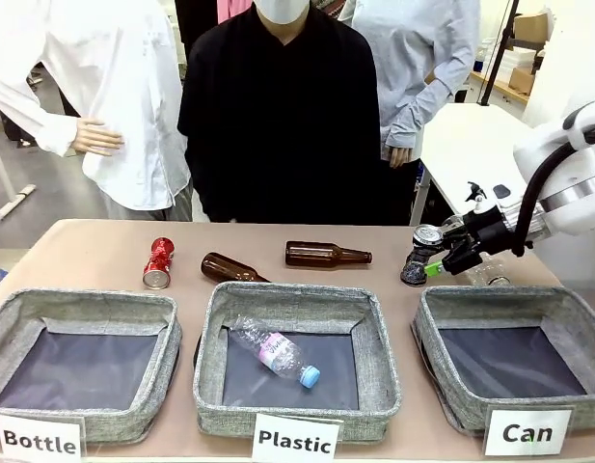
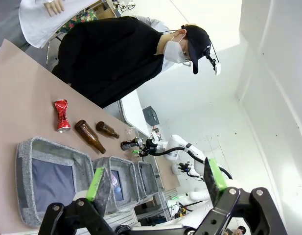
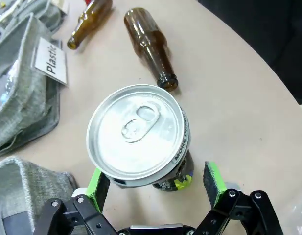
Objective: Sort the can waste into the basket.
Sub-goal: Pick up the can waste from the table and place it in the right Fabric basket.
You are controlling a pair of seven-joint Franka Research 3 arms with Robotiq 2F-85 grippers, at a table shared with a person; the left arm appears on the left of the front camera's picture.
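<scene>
left claw (image 2: 155, 180): wide open and empty, hanging high over the worktop (image 1: 94, 241), well apart from both cans

red can (image 1: 157, 262): crushed, lying on the worktop behind the Bottle bin (image 1: 80, 301). Its long axis runs roughly from the robot's side toward the person, with the silver end facing the robot. It's on the left arm's side, so I'd guess that arm gets it, though the trip to the drop-off is long.

brown bottles (image 1: 231, 267): two of them lying on their sides mid-worktop between the cans. Not can waste, so leave 'em.

dark can (image 1: 416, 265): standing upright just behind the far left corner of the target bin, silver top facing up

right claw (image 3: 155, 183): this is the relation that matters. It's released, with its green pads only just at the near side of the dark can's lower body, so the can isn't in the gap yet. The can is off-centre though, crowding one pad (image 3: 98, 183) (can't tell if it's touching), with clear space at the other. Looks to me like it still needs to move forward around the can before it squeezes shut.

Can basket (image 1: 500, 297): nothing in it yet, and it sits right on the robot's side of the dark can, a bit to the right. I reckon it's a short lift and carry.
</scene>
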